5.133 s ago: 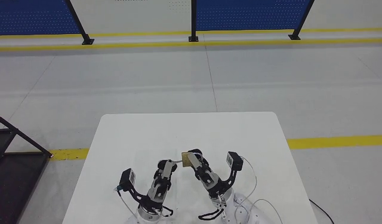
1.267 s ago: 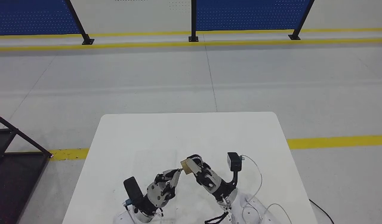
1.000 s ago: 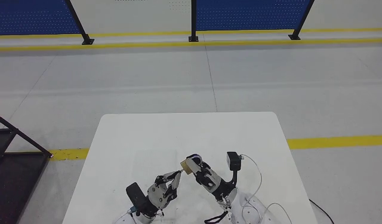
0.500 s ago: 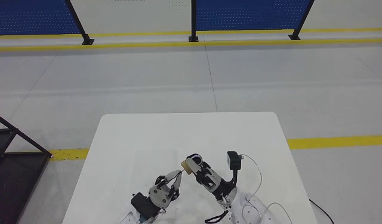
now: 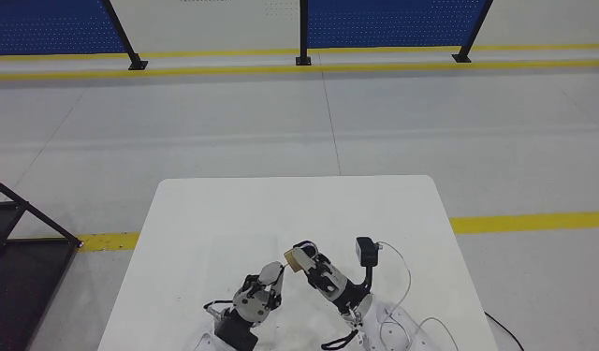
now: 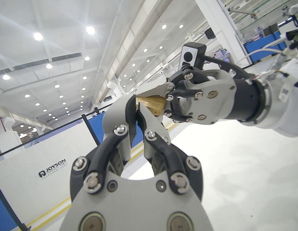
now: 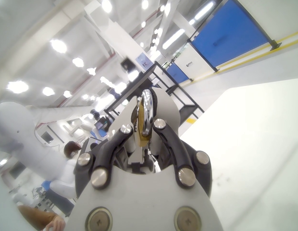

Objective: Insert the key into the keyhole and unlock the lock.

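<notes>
Right now the lock (image 5: 296, 257) is off the table (image 5: 281, 201), in the air above the middle of its near edge. The right gripper (image 5: 304, 260) is clamped on the brass body, with the steel shackle (image 7: 145, 116) lying back between its fingers (image 7: 163, 106). The left gripper (image 6: 137, 111) is pinched narrow, its tips touching the lock's end. It presumably holds the key, which is hidden between the pads.

The lock looks dense and rigid, with smooth sides that could slide under a twist. It is best held across the flat faces, leaving the keyhole end bare. The key should be light, thin and stiff. It is best held by its head, gripped firmly enough that it does not swivel in the pads when turned.
</notes>
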